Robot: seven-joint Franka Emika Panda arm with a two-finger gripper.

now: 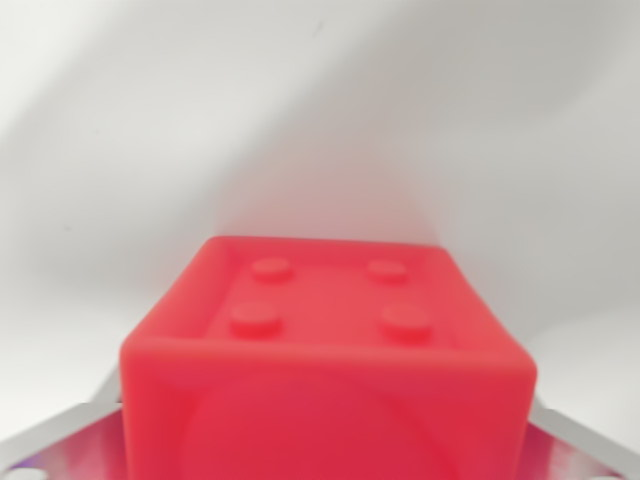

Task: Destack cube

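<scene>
A red cube [325, 370] is filling the lower middle of the wrist view, sitting nearest the camera. Its near face is showing a shallow round recess, and its top face is carrying four small raised studs in a square pattern. Metallic parts of the gripper [325, 455] are showing at the bottom left and bottom right corners, flanking the cube on both sides. The fingers appear to be pressing against the cube's sides, holding it, though the contact itself is lying out of sight. Beyond the cube, a plain white surface [320, 120] is stretching away, with soft grey shadows falling across it behind the cube.
</scene>
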